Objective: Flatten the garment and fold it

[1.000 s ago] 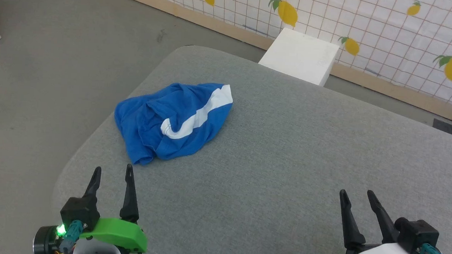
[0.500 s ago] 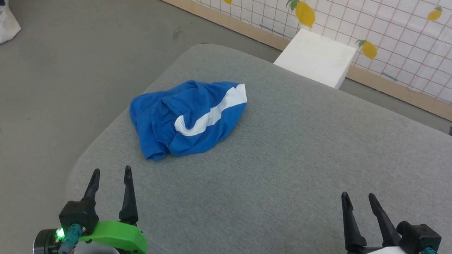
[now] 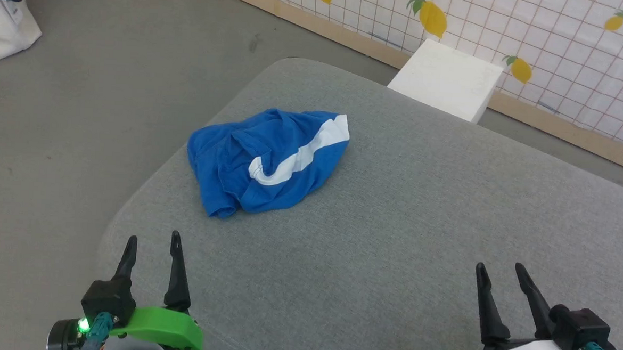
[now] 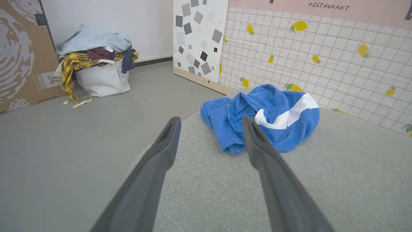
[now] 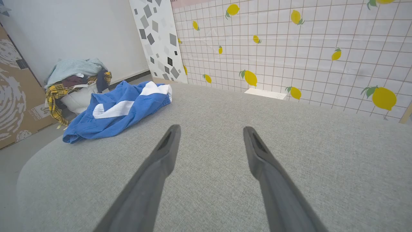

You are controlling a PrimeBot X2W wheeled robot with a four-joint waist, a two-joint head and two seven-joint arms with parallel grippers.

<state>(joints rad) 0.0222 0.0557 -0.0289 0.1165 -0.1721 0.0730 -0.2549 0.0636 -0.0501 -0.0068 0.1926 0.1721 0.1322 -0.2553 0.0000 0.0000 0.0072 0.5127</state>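
Head view, and the crumpled royal-blue cloth garment (image 3: 269, 159) is lying bunched in a heap on the wide grey fabric-covered bench (image 3: 393, 238), toward the far left corner and near the rounded edge; its broad white band is curving across the top from the far right side down to a hooked end near the middle; the left gripper (image 3: 154, 236), the one wearing a green wrist cover, is showing at the lower left, near the garment's closest fold but not touching it, its two long dark fingers (image 3: 178, 274) standing apart with nothing between them; the right gripper (image 3: 500, 265), with a white wrist cover, is showing at the lower right, well apart from the garment, its fingers likewise spread and empty. Left wrist view is putting the garment straight ahead beyond the fingertips; past it, on the grey floor (image 4: 64, 154), a white fabric bag heaped with clothes (image 4: 103, 80) is sitting beside a brown cardboard sheet (image 4: 19, 58); in the head view a white rectangular box (image 3: 444, 78) is standing beyond the far bench edge, against the lemon-print tiled wall (image 3: 563, 44).
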